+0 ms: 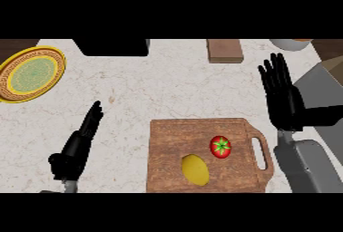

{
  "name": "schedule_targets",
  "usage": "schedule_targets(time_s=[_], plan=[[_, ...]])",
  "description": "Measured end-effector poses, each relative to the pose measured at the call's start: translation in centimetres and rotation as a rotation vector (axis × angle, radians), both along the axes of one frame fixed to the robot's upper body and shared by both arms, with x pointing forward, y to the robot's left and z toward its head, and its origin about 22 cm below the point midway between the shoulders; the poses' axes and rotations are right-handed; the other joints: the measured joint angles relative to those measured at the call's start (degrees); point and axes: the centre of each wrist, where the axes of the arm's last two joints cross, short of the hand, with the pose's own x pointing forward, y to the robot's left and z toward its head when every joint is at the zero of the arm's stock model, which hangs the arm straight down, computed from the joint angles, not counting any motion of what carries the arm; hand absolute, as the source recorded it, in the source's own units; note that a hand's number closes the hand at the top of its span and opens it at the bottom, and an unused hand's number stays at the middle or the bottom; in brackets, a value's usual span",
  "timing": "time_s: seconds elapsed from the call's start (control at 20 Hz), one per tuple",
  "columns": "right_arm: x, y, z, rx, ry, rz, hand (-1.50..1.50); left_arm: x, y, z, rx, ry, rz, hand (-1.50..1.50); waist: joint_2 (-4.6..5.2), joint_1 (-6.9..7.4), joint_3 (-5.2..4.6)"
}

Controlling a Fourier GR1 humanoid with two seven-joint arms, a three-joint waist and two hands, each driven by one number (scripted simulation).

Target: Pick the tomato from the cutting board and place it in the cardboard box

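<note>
- Upper left: yellow patterned plate (pixel 30 74) on the marble counter (pixel 161 86), not part of the job, leave alone.
- Lower left: left hand (pixel 75 147) open, fingers straight and together, pointing up, resting well apart from the board. Should stay put.
- Top centre: black box-like object (pixel 112 46) cut by the frame edge; can't tell what it is.
- Lower centre: wooden cutting board (pixel 171 136), handle slot at its right side. Lemon-like yellow fruit (pixel 195 169) lies near the board's lower edge.
- Tomato (pixel 221 147) sits on board's right half, just above-right of the yellow fruit, apart from it.
- Top right of centre: small brown block (pixel 224 50).
- Right: right hand (pixel 281 90) open, fingers straight, slightly spread, above-right of the tomato, not touching.
- Best move, I'd judge: bring right hand down-left over the tomato, curl from the handle side, avoid nudging the yellow fruit.
- Far right: tan corner (pixel 333 65), possibly the cardboard box; mostly hidden.
</note>
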Motion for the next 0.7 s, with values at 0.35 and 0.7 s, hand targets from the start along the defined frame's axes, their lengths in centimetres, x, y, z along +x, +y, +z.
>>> schedule_targets(time_s=[0.35,0.7], plan=[[-1.9,-5.0,4.3,-0.36,-0.069,-0.257,-1.5,1.7,2.8,3.6,0.144,-0.122,-0.051,0.0,-1.32,-4.51,-0.16],[-7.6,-7.2,4.6,-0.766,-0.018,-0.38,-1.5,2.7,4.0,5.5,0.199,-0.164,-0.127,0.0,-1.05,-5.31,0.04]])
